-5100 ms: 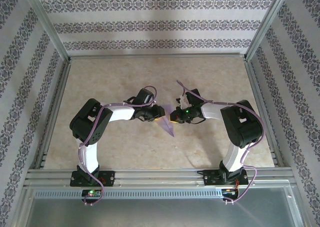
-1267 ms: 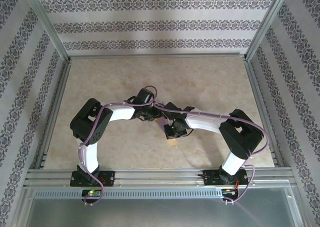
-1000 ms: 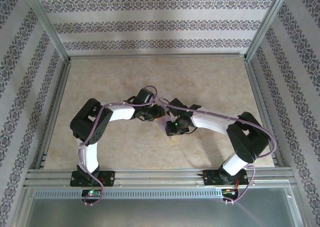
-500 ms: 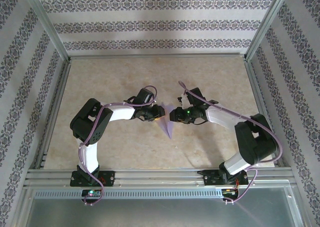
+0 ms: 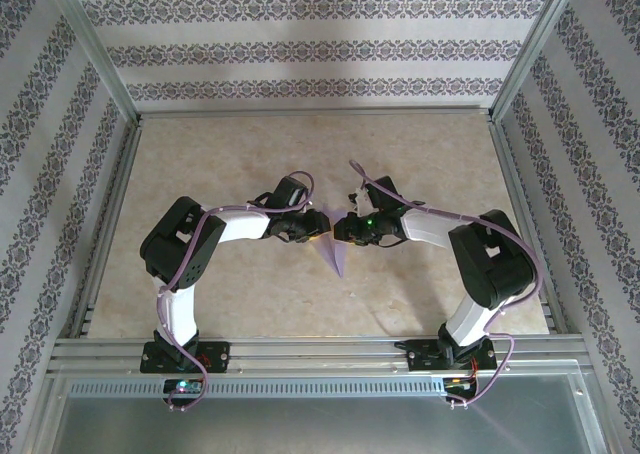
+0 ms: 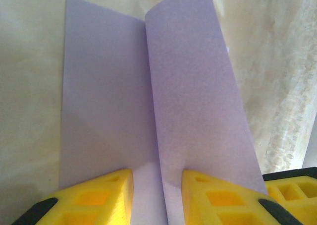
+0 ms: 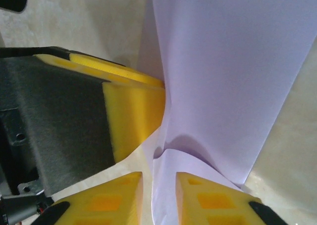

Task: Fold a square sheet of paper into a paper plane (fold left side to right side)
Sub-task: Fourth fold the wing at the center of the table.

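Note:
The lavender sheet of paper [image 5: 336, 256] lies mid-table, folded into a narrow shape that points toward the near edge. In the left wrist view the paper [image 6: 188, 86] has a centre crease, with its right flap raised. My left gripper [image 5: 318, 232] is at the paper's left end. Its yellow fingers stand apart around the crease [image 6: 157, 178]. My right gripper [image 5: 340, 231] faces it from the right. A curled upright fold of paper [image 7: 228, 61] rises in the narrow gap between the right fingers [image 7: 159, 178], not pinched. A left gripper's finger [image 7: 136, 111] touches the paper's edge.
Both arms bend inward, with their wrists almost meeting over the table's middle. Metal frame posts [image 5: 95, 84] and patterned walls bound the beige tabletop [image 5: 230, 154]. A rail [image 5: 320, 349] runs along the near edge.
The right gripper pulled back from over the paper's lower part to its upper right end, uncovering the paper. Its jaws widened and then narrowed. The left arm stayed still.

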